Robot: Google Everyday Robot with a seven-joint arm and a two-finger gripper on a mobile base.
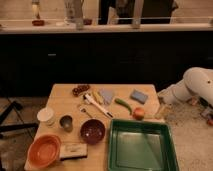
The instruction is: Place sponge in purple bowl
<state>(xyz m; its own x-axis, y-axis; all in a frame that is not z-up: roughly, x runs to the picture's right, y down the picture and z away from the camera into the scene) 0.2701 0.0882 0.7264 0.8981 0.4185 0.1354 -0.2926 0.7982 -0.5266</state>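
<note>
The sponge (139,96), a small blue-grey block, lies on the wooden table (62,95) near its far right corner. The purple bowl (93,131) sits empty toward the front middle of the table, left of the green tray. My white arm (192,86) reaches in from the right. Its gripper (161,109) hangs just off the table's right edge, to the right of and slightly nearer than the sponge. It touches neither the sponge nor the bowl, and nothing shows in it.
A green tray (141,147) fills the front right. An orange bowl (44,150), beige block (73,150), metal cup (66,122) and white cup (46,116) stand at the left. A grey-blue cloth (106,95), white utensil (97,104), green vegetable (123,105) and orange fruit (138,113) lie mid-table.
</note>
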